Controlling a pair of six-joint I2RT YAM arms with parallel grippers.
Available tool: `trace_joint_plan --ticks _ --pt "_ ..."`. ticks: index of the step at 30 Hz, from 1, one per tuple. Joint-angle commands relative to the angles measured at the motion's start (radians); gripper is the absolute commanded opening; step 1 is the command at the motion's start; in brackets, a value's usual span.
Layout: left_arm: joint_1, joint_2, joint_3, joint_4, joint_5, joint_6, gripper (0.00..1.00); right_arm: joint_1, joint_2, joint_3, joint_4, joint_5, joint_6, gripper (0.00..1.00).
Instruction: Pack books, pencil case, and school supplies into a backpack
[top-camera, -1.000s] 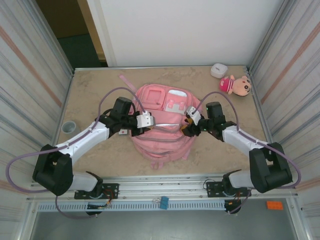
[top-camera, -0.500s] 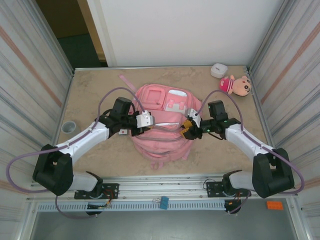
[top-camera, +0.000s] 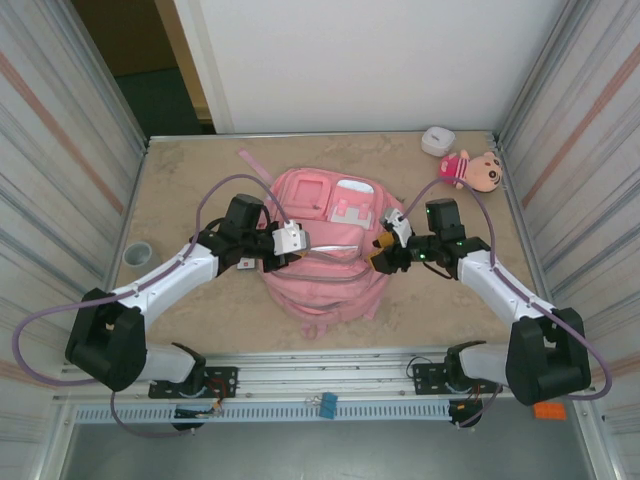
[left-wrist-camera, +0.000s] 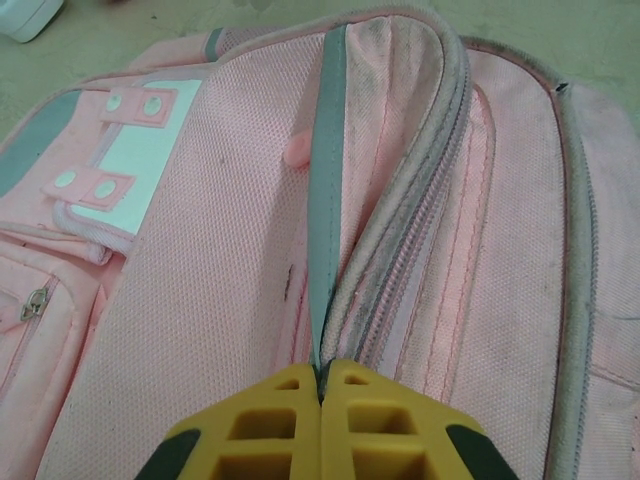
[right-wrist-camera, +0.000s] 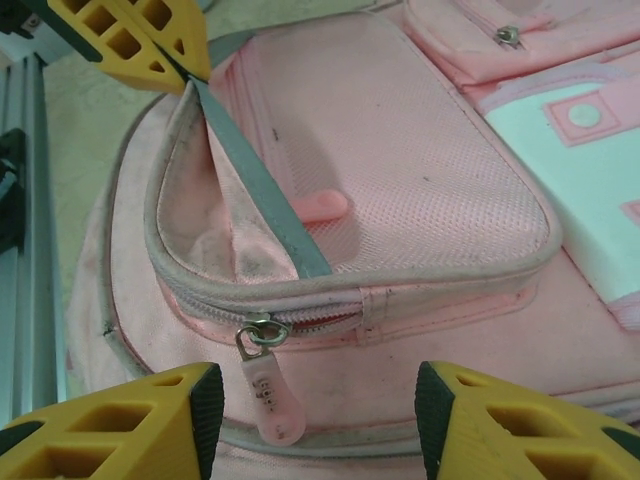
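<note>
While the right gripper stands half open with nothing held, the pink zipper pull hangs just ahead of it, nearer one finger than the other, tab pointing back toward the wrist. The zip line runs crosswise to those fingers, so this arm looks best placed to take it. Beyond, the left gripper is pinched tight on the grey trim strip, holding up a pocket flap of the backpack, which lies mid-table between the arms. The left wrist view adds the zipper teeth curving away from that pinch.

Zipper pull between parted jaws
</note>
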Motion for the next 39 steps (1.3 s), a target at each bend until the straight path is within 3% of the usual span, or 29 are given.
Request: trace_joint_plan --ticks 1,8,11,15,21,28,33,39 --pt "0.011 -0.014 0.003 0.069 0.031 -0.019 0.00 0.043 0.044 0.034 0.002 0.001 -0.013 0.54" --pt "0.012 -0.007 0.003 0.093 0.022 -0.049 0.00 0.074 0.106 0.083 -0.082 0.011 -0.063 0.46" --pt "0.011 -0.002 0.006 0.095 0.016 -0.059 0.00 0.073 0.082 0.078 -0.100 0.047 -0.061 0.23" --pt "0.012 0.001 0.006 0.105 0.005 -0.071 0.00 0.074 0.029 0.062 -0.112 0.101 -0.044 0.00" --pt "0.008 0.001 0.017 0.112 -0.014 -0.118 0.00 0.097 -0.045 0.058 -0.110 0.133 0.058 0.00" --pt "-0.008 0.007 0.003 0.193 -0.038 -0.224 0.00 0.283 -0.059 0.050 -0.067 0.128 0.216 0.02" --pt "-0.044 0.014 0.018 0.198 -0.050 -0.241 0.00 0.374 -0.047 0.031 0.060 0.213 0.390 0.03" --pt "-0.053 0.009 0.012 0.217 -0.048 -0.255 0.00 0.388 -0.045 0.008 0.076 0.324 0.526 0.27"
